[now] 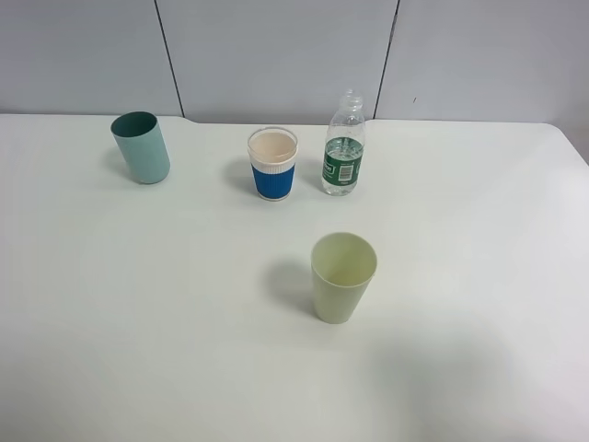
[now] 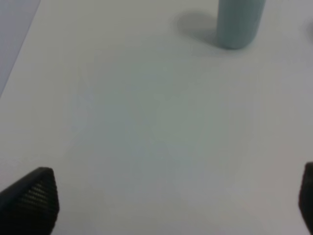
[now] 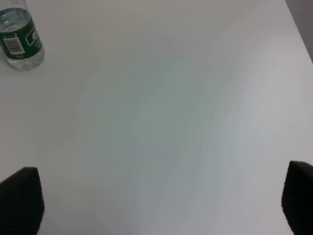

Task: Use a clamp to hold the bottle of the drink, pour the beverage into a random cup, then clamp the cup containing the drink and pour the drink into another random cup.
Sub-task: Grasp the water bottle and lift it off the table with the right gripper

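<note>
We judge that the task stands at its first step, because nothing is grasped yet. The left pincer [image 2: 171, 198] is wide open over the bare surface [image 1: 138, 350], and the right pincer [image 3: 159, 196] is also wide open and empty. The bottle [image 1: 343, 147] stands upright at the far side, just beside the white cup with the blue sleeve [image 1: 272, 166] but not touching it. The beverage [image 1: 341, 149] is inside the bottle, to about the top of the label.

For the next move, we think the right pincer, whose camera sees the bottle, should approach the labelled body, close on it and lift it without tilting.

We count one bottle and three cups: the blue-sleeved one, a teal cup [image 1: 141, 147] at the far left, and a pale yellow-green cup [image 1: 342, 276] on the near side of the bottle.
</note>
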`<state>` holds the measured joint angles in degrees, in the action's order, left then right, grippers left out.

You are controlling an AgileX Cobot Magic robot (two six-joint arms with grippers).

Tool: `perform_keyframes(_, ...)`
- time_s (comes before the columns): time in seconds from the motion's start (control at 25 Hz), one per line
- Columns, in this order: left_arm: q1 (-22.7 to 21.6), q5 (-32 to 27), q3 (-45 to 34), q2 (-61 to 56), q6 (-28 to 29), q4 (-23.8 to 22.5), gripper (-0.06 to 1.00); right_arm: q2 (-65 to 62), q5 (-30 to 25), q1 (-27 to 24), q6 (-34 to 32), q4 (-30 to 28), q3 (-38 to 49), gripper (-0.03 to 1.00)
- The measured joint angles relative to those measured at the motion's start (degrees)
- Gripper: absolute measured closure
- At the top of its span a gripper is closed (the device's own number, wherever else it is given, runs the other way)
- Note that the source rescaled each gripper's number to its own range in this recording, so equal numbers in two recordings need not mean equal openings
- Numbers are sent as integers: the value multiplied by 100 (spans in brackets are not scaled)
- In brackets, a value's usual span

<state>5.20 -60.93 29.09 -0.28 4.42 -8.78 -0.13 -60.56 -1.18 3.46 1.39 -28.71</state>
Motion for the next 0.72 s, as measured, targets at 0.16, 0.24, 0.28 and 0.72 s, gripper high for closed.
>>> perform_keyframes(0.16, 0, 0, 0, 0, 0, 0, -6, 0, 0, 0, 0, 0, 0, 2)
perform_keyframes(0.24, 0, 0, 0, 0, 0, 0, -6, 0, 0, 0, 0, 0, 0, 2)
perform_keyframes(0.28, 0, 0, 0, 0, 0, 0, -6, 0, 0, 0, 0, 0, 0, 2)
perform_keyframes(0.72, 0, 0, 0, 0, 0, 0, -6, 0, 0, 0, 0, 0, 0, 2)
